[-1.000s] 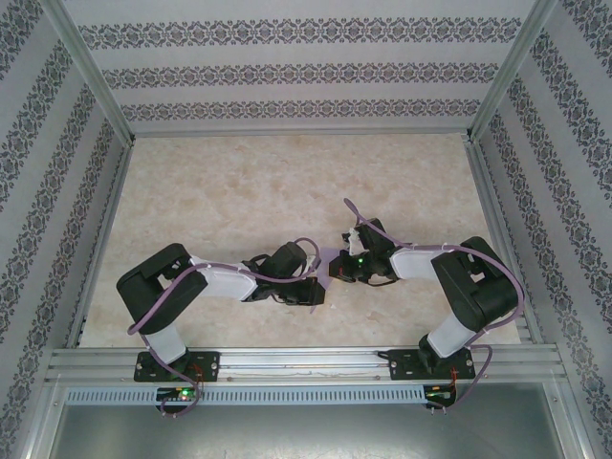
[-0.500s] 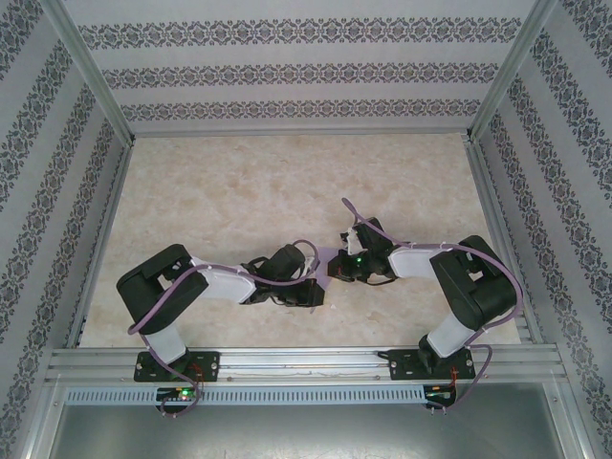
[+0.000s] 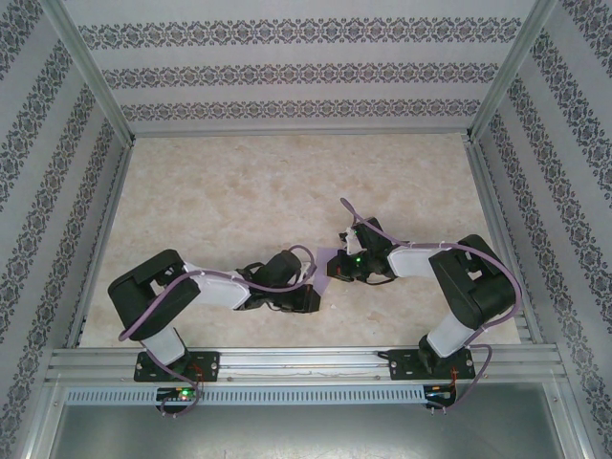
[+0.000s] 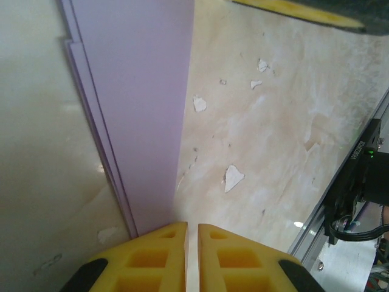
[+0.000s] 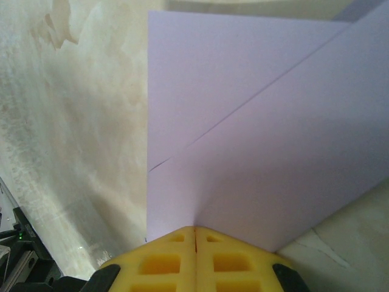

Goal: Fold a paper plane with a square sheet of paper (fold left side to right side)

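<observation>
Marbled beige table (image 3: 249, 191) is seen bearing the folded lavender sheet of paper (image 5: 255, 140) near its front middle: one edge is pinched by the pressed-together right hand (image 5: 195, 234), while the left hand (image 4: 191, 234) is held almost closed at another edge.

Left arm (image 3: 215, 285) and right arm (image 3: 413, 260) - black joint housings, white link covers, black base plates (image 3: 172, 366). Purple cables (image 3: 153, 320) loop along both. Green LED (image 3: 357, 256) on right wrist. Left hand (image 4: 191, 228), right hand (image 5: 195, 230) - yellow fingers (image 4: 158, 258), square cut-outs, black mounts.
</observation>
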`<action>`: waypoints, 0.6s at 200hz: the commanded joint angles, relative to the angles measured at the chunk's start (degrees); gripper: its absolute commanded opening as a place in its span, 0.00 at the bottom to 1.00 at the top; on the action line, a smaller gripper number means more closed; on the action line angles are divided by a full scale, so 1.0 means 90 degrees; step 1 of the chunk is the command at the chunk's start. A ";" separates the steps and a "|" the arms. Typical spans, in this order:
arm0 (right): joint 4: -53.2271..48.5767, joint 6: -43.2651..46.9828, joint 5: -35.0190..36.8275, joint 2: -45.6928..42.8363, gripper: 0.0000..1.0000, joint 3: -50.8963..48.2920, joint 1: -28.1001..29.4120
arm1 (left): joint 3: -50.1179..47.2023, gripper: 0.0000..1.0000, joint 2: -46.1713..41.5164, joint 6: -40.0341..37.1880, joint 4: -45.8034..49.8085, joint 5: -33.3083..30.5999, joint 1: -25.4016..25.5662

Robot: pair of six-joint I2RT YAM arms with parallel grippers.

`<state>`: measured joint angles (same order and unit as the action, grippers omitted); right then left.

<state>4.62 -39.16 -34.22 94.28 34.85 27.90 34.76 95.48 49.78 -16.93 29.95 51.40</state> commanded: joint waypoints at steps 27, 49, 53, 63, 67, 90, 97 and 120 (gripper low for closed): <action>-0.0806 0.0161 0.1050 0.0530 0.00 -0.0249 0.0086 | -0.0277 0.12 -0.0122 0.0133 0.0685 0.0117 0.0241; -0.0819 0.0161 0.1048 0.0530 0.00 -0.0238 0.0084 | -0.0325 0.13 -0.0121 0.0183 0.0660 0.0083 0.0294; -0.0818 0.0161 0.1048 0.0530 0.00 -0.0238 0.0081 | -0.0352 0.12 -0.0128 0.0198 0.0660 0.0059 0.0304; -0.0819 0.0159 0.1038 0.0530 0.00 -0.0237 0.0084 | -0.0390 0.12 -0.0157 0.0227 0.0678 -0.0001 0.0315; -0.0820 0.0161 0.1038 0.0530 0.00 -0.0234 0.0084 | -0.0412 0.13 -0.0176 0.0230 0.0688 -0.0028 0.0320; -0.0828 0.0164 0.1028 0.0530 0.00 -0.0225 0.0084 | -0.0525 0.13 -0.0318 0.0277 0.0745 -0.0103 0.0334; -0.0829 0.0165 0.1019 0.0533 0.00 -0.0230 0.0084 | -0.0538 0.12 -0.0358 0.0280 0.0779 -0.0114 0.0344; -0.0827 0.0162 0.0992 0.0511 0.00 -0.0201 0.0088 | -0.0505 0.12 -0.0533 0.0253 0.0963 -0.0097 0.0354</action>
<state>4.25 -39.00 -34.22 94.28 35.07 27.90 31.68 92.07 51.24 -16.05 28.27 53.23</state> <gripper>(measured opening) 0.042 0.123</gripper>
